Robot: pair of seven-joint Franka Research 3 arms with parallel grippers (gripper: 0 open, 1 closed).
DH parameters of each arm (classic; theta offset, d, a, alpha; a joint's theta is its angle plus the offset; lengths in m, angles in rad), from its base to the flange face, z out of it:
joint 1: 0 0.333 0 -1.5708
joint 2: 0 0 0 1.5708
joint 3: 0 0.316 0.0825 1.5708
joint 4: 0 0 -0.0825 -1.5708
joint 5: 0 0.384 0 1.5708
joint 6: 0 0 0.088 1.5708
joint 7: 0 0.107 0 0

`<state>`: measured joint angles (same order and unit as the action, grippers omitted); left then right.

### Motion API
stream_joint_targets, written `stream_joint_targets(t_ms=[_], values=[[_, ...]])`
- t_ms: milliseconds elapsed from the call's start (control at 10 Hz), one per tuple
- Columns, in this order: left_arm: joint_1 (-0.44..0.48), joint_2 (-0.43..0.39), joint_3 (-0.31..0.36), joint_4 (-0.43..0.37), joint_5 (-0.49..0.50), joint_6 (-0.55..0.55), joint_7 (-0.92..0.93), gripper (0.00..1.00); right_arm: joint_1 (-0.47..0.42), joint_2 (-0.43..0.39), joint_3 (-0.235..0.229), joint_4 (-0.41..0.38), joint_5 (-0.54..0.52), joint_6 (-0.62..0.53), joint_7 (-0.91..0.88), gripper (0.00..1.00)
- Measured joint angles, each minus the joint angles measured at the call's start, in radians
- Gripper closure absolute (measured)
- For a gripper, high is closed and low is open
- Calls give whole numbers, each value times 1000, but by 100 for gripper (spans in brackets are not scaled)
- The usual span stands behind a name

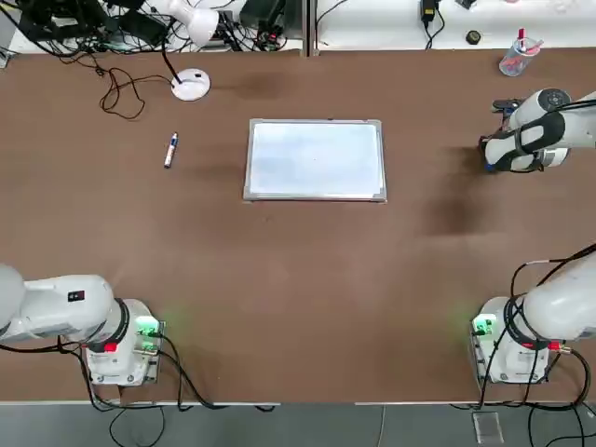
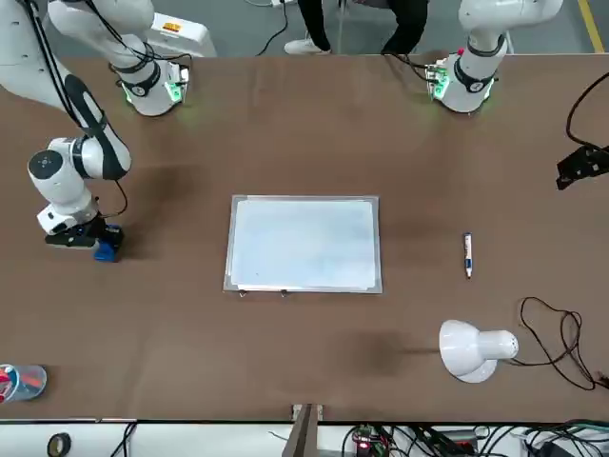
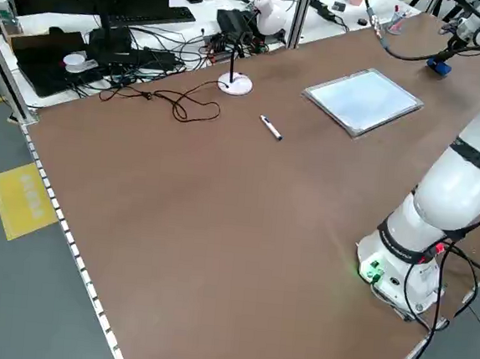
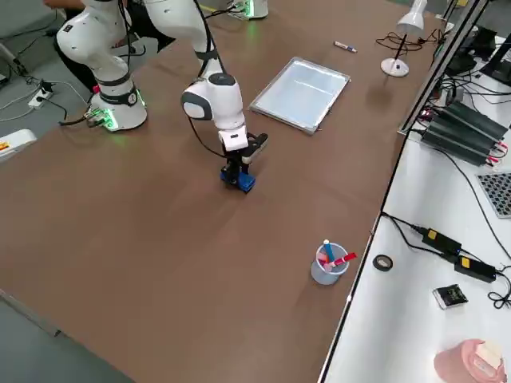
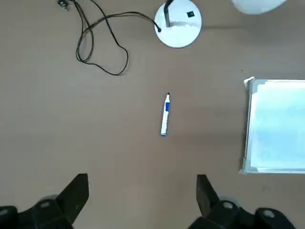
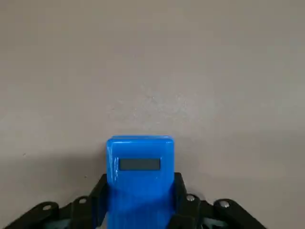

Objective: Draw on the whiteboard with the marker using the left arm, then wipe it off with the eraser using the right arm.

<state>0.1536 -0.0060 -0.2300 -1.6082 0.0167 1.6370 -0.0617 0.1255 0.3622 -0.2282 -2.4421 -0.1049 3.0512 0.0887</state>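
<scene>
The whiteboard [image 1: 315, 158] [image 2: 304, 243] lies flat at the table's middle, its surface blank. To its left, on the bare table, rests the marker [image 1: 170, 150] [image 5: 165, 115]. My left gripper [image 5: 142, 183] hangs open well above the table, apart from the marker and empty. At the table's far right, the blue eraser [image 2: 107, 249] [image 6: 139, 167] sits on the tabletop. My right gripper [image 4: 234, 169] [image 6: 139, 188] reaches down over it, and both fingers [image 6: 97, 193] are letting go of its sides.
A white desk lamp [image 1: 191, 84] with a looped black cable [image 1: 116, 93] stands behind the marker. A clear cup with red items [image 1: 515, 58] is at the back right corner. Cables and electronics crowd the bench beyond the far edge.
</scene>
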Motion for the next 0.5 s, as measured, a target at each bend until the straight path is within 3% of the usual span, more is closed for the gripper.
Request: stream_joint_targets(t_ms=[400, 500], values=[[0, -5, -10, 0, 1, -7, -1, 0, 1, 0, 2, 1, 0, 1, 36, 3], [1, -7, -10, 1, 1, -7, 0, 0, 2, 0, 3, 2, 0, 1, 45, 0]])
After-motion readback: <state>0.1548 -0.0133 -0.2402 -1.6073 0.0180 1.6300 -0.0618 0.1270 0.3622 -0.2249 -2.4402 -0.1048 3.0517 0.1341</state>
